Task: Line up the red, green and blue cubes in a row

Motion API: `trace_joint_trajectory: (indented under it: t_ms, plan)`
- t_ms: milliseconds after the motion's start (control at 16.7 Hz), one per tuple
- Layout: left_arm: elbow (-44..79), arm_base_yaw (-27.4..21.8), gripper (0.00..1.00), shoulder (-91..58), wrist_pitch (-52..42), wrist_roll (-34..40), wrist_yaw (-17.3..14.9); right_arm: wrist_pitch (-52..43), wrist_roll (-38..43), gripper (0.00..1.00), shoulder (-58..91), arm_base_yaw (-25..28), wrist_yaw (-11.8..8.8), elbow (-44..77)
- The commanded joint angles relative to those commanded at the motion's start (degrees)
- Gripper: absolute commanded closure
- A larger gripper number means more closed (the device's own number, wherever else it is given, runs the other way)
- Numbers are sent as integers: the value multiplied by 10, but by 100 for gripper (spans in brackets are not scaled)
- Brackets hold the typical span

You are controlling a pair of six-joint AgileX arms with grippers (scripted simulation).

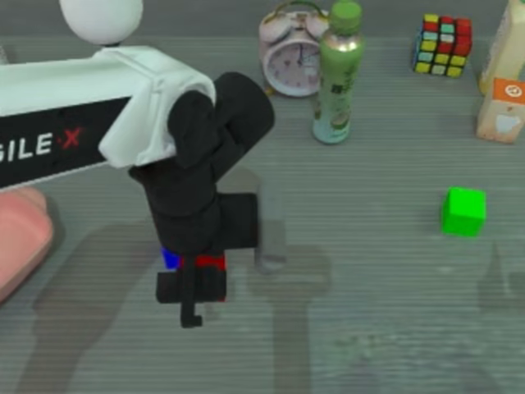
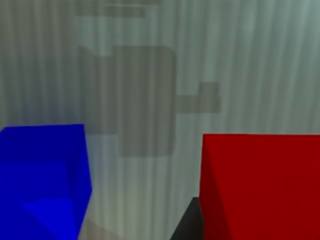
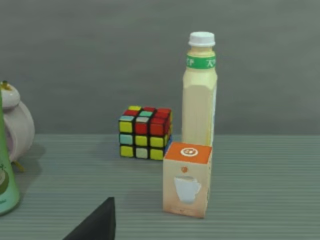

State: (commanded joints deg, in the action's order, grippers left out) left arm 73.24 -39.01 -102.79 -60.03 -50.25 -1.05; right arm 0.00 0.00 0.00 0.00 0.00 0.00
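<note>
Near the table's (image 1: 377, 328) left-centre, the left gripper (image 1: 195, 279) hangs low over the red cube (image 1: 210, 263) and blue cube (image 1: 170, 258), which sit side by side with a gap of bare tabletop between them. Whether its jaws hold the red cube I cannot tell (the wrist view shows only a dark finger (image 2: 187, 225) against it). The green cube (image 1: 464, 211) lies well apart at the right. The right gripper (image 3: 95, 225) is out of the top view, facing a puzzle cube (image 3: 145, 132) and a cream bottle (image 3: 199, 95).
</note>
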Motion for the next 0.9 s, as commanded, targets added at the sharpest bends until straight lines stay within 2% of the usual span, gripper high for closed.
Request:
trace_joint_trajectory:
  t_ms: [180, 540, 840, 900]
  plan:
    - [-14, -1, 100, -8, 23, 0, 0, 0, 0, 0, 0, 0, 0, 0]
    - [-81, -5, 100, -57, 142, 3, 0, 0, 0, 0, 0, 0, 0, 0]
    - [-89, -6, 100, -63, 154, 3, 0, 0, 0, 0, 0, 0, 0, 0]
    - [-89, -6, 92, -63, 154, 3, 0, 0, 0, 0, 0, 0, 0, 0]
